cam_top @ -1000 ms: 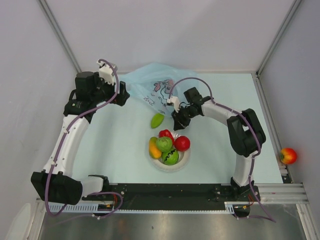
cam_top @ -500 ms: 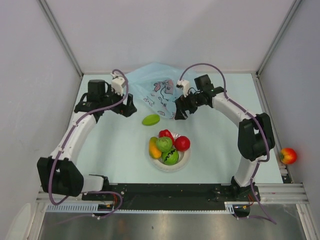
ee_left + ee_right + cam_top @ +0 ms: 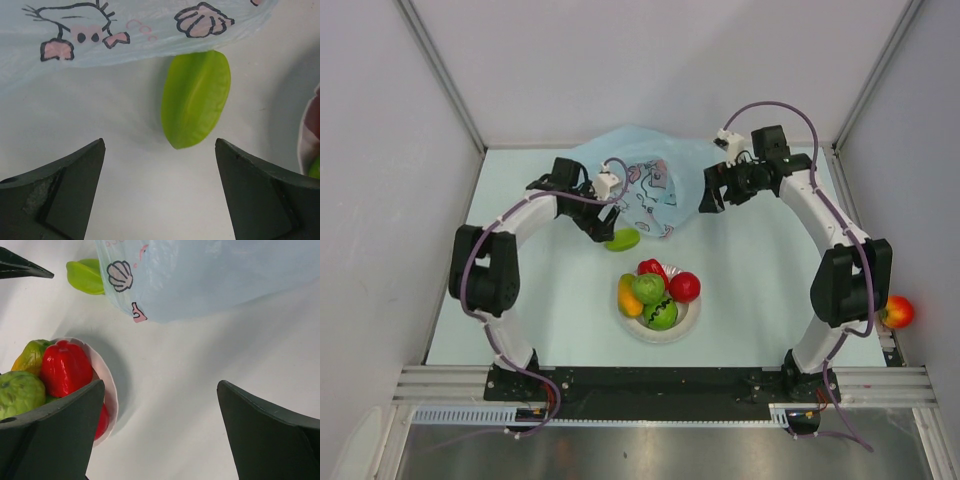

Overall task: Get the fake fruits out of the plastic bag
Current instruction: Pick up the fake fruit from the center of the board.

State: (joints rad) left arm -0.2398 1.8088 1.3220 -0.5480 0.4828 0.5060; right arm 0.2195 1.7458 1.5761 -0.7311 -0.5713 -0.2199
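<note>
- Where the left arm reaches in over the worktop [image 3: 560,320], the left fingers [image 3: 55,190] are held wide apart and empty, poised low beside a green fruit.
- The green fruit [image 3: 196,97], ridged and glossy, is seen lying on the worktop outside the bag, its far tip at the bag's near edge. As an imitation it is judged light, stiff and rather slippery, and best taken across its narrow width.
- The plastic bag [image 3: 640,170] lies slack at the back middle of the worktop, between the two arms.
- It is a thin, crinkly, translucent light-blue film printed with pink-and-dark cartoon figures and shells.
- It is judged very light, limp and apt to slide or bunch, so a pinch on a loose edge or corner would be called for. Whether any fruit is inside cannot be told.
- A white bowl [image 3: 688,322], heaped with red, green and orange fruits, is set nearer the arms' bases than the bag.
- The right fingers [image 3: 50,440] are likewise spread wide with nothing between them, raised beside the bag's right edge.
- A red-and-yellow fruit [image 3: 897,311] is seen at the far right, beyond the worktop's edge.
</note>
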